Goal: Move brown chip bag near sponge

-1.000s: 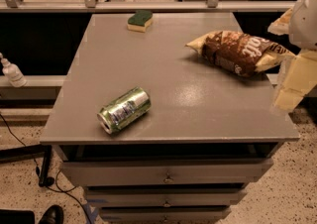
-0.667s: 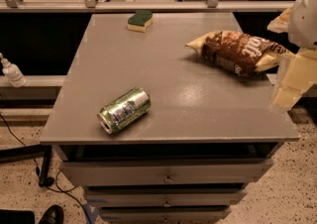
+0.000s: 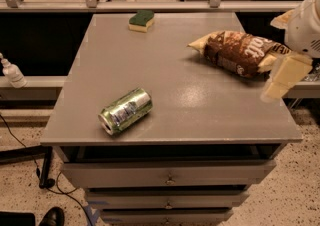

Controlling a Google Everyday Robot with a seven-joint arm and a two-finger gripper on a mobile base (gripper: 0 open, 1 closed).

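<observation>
The brown chip bag (image 3: 237, 52) lies on its side at the right of the grey table top (image 3: 170, 95), with white lettering and pale yellow ends. The sponge (image 3: 141, 20), green on top and yellow below, sits at the far edge, left of the middle. My gripper (image 3: 281, 49) comes in from the right edge by the bag's right end. Its pale fingers stand apart, one above the bag's end and one (image 3: 283, 76) in front of it. It holds nothing.
A green-silver drink can (image 3: 125, 111) lies on its side at the front left of the table. Drawers (image 3: 167, 177) are below the top. A small white bottle (image 3: 11, 71) stands on a ledge at the left. A railing runs behind the table.
</observation>
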